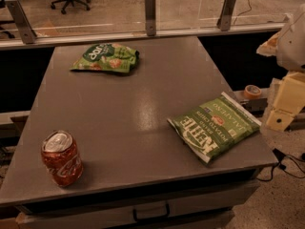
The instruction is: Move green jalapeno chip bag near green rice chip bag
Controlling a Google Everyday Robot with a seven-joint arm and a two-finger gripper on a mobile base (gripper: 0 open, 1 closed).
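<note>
The green jalapeno chip bag [214, 126] is olive green with white "KETTLE" lettering and lies flat at the table's right front edge. The green rice chip bag [106, 57] is bright light green with a dark oval logo and lies at the table's far left-centre. My gripper [284, 105] hangs off the table's right side, just right of the jalapeno bag and apart from it. It holds nothing that I can see.
A red soda can [61, 157] stands upright at the table's front left corner. The grey table [128, 109] has a glass rail with metal posts [150, 13] behind it. A tape roll [251, 90] sits on a ledge at the right.
</note>
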